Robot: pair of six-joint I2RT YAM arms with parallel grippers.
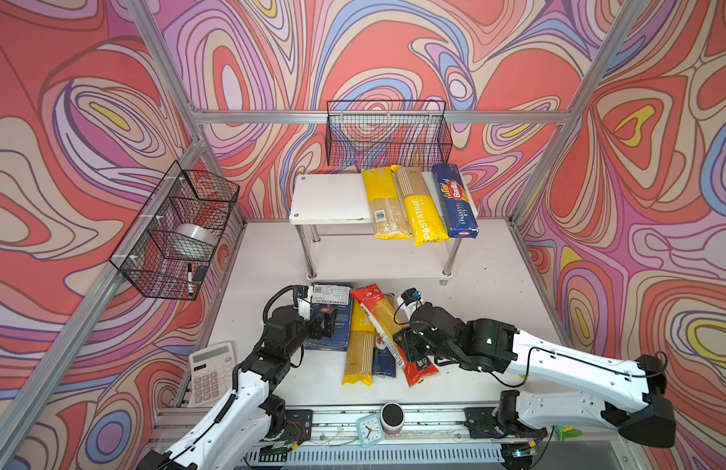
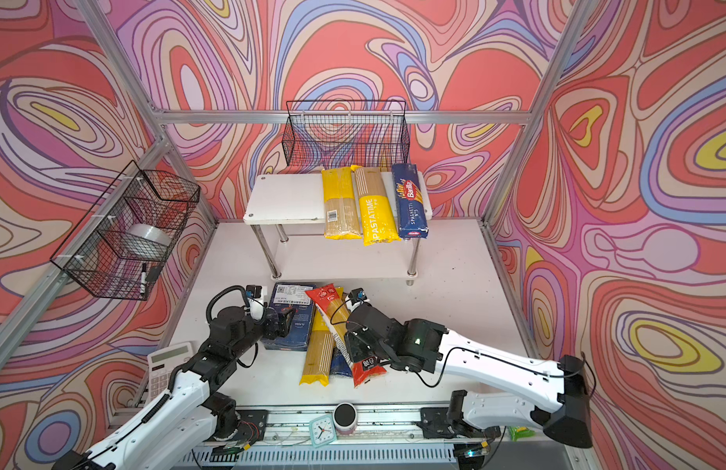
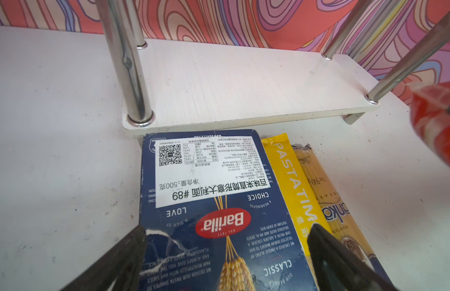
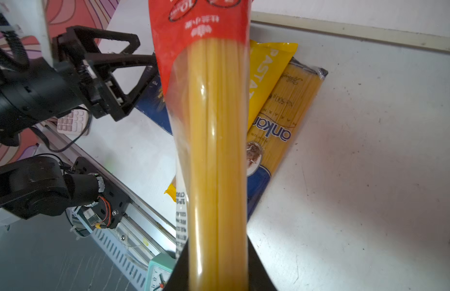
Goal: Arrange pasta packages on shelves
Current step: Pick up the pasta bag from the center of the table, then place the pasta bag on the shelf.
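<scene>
3 packs point(image 1: 422, 207) on rack point(image 1: 329, 199) top shelf. R fingers point(image 4: 260, 274) clenched on red bag point(image 1: 383, 321), above other packs point(image 1: 359, 346) on bench point(image 1: 495, 293). L fingers point(image 3: 123, 259) spread over wide Barilla box point(image 3: 219, 201).

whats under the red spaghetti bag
A yellow PASTATIME bag and a clear Ankara spaghetti pack lie beneath the red bag, side by side; where it crosses them they are hidden.
</scene>
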